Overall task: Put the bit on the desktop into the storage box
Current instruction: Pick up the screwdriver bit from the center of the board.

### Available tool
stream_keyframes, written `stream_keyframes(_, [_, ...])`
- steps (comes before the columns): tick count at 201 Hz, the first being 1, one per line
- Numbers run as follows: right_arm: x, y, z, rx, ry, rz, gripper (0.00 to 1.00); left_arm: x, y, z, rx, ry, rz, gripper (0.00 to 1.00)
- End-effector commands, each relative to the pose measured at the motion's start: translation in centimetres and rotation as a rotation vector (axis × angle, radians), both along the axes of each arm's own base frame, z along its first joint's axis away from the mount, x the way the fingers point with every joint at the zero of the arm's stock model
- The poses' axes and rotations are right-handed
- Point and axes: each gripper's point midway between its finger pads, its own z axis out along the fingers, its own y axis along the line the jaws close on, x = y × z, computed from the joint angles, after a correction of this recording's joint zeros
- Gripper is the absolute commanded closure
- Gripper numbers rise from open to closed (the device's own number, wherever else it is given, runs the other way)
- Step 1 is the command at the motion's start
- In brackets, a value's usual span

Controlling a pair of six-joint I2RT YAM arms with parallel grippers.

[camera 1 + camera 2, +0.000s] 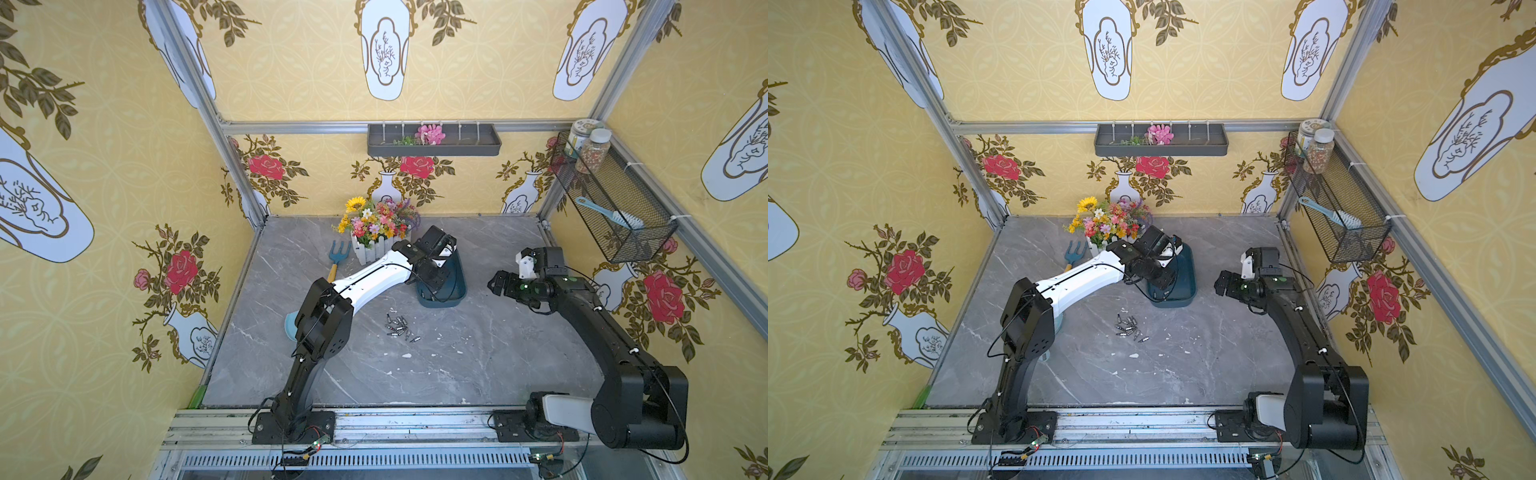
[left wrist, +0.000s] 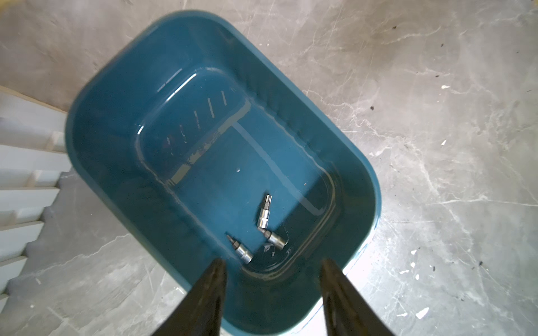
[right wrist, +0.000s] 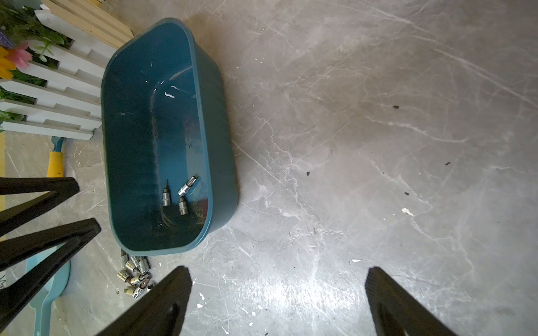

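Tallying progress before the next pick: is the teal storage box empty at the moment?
No: three silver bits lie loose on the floor of the storage box, close together near one end.

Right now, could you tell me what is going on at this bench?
The left gripper hangs open over the storage box, holding nothing. Three bits lie inside it. A cluster of bits lies on the desktop nearby, not yet moved. The right gripper is open above bare desktop.

Surface: grey marble desktop (image 1: 478, 365)
Middle: loose bits (image 1: 400, 326)
Beyond them: storage box (image 1: 440, 303)
Far: flower planter (image 1: 376, 226), garden fork (image 1: 338, 253)
Left: scoop (image 1: 290, 325)
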Motion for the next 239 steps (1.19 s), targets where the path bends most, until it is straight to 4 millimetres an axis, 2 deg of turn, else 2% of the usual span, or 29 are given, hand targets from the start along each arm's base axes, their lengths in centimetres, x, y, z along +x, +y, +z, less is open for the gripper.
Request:
stream_keyframes(1, [0.0,0.1,0.0,0.000,-0.001,0.005,0.03,-0.5,0.4,0.4,-0.015,0.008,0.013,0.33])
stream_keyframes(35, [0.0,-0.1,0.0,-0.004,0.000,0.001,0.03,-1.6,1.6,1.6,-0.035,-0.002,0.025,0.24])
stream_keyframes(74, [0.1,0.0,0.0,-0.004,-0.001,0.001,0.03,-3.5,3.3,3.5,-0.082,-0.042,0.017,0.08])
stream_keyframes(105, [0.2,0.0,0.1,-0.002,-0.003,0.004,0.03,-5.4,4.9,4.0,-0.079,-0.037,0.022,0.03])
stream_keyframes(157, [0.4,0.0,-0.1,0.003,-0.002,0.008,0.03,-9.6,7.6,2.6,-0.025,0.021,0.030,0.01])
stream_keyframes(202, [0.6,0.2,-0.3,0.008,-0.001,0.011,0.03,-12.2,8.7,0.5,0.065,0.082,0.010,0.03])
stream_keyframes(239, [0.6,0.1,-0.3,0.008,0.002,0.012,0.03,-13.6,8.7,-1.4,0.140,0.130,-0.019,0.06])
